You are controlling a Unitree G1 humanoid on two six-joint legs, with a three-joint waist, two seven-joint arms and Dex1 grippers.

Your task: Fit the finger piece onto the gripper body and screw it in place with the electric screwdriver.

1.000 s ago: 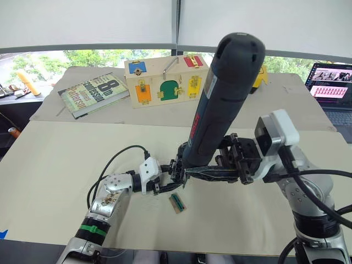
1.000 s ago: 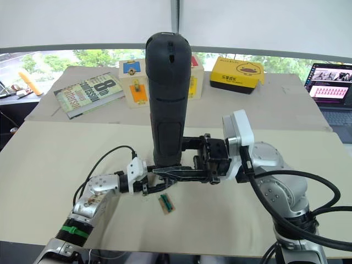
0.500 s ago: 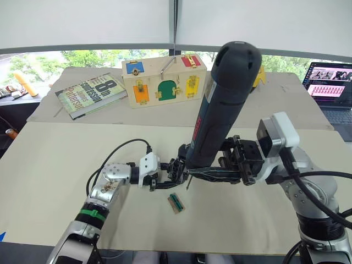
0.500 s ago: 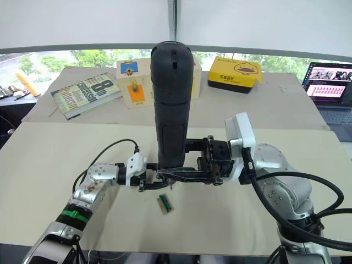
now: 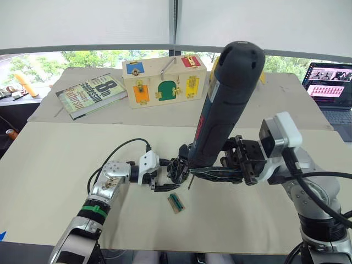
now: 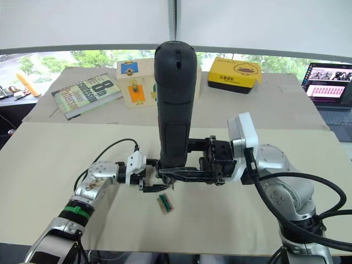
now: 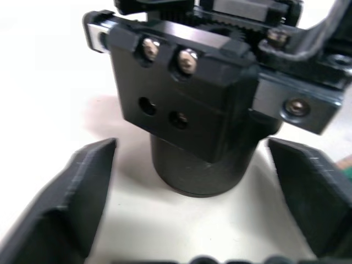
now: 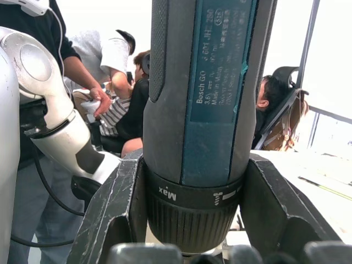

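The electric screwdriver (image 5: 225, 104) stands nearly upright over the middle of the table. My right gripper (image 5: 193, 174) is shut on its lower barrel, with a finger (image 8: 113, 212) on each side. Its thin bit points down beside the gripper body (image 5: 179, 169). That body is a chunky black block (image 7: 187, 104) with two screws and two holes in its face. My left gripper (image 5: 164, 176) is open around the body, with a gap at each finger (image 7: 82, 187). The finger piece is hidden among the black parts.
A small green-and-tan block (image 5: 176, 202) lies just in front of the grippers. At the back stand a wooden lock box (image 5: 164, 81), a book (image 5: 92, 94) and a yellow box (image 6: 235, 74). A laptop (image 5: 330, 88) is far right. People sit behind in the right wrist view.
The head view has shifted slightly. My left forearm has swung in a little, its gripper still at the gripper body. The screwdriver stays held over the same spot.
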